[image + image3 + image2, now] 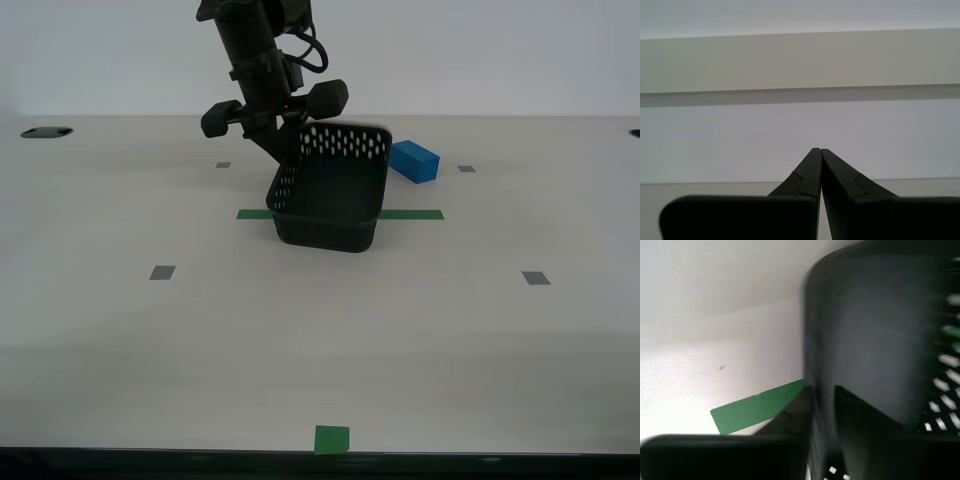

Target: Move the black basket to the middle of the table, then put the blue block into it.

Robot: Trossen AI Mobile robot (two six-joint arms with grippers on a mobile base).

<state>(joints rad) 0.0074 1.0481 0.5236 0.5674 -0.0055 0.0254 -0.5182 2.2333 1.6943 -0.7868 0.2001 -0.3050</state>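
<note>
The black basket (335, 200) sits tilted over the green tape strip (412, 214) near the middle of the table (300, 340). My second gripper (285, 160) comes down from the back and is shut on the basket's wall at the exterior view's left. In the second wrist view the basket wall (875, 340) sits between the fingers of my second gripper (820, 390), with the tape (757, 407) beside it. The blue block (413, 161) lies on the table just behind the basket, toward the exterior view's right. My first gripper (820, 150) is shut and empty, facing a pale wall; it does not show in the exterior view.
A green square (331, 438) marks the front edge. Small grey squares lie at the exterior view's left (162, 272) and right (536, 278), and two more farther back (222, 165) (466, 168). A dark hole (46, 132) sits at the back left.
</note>
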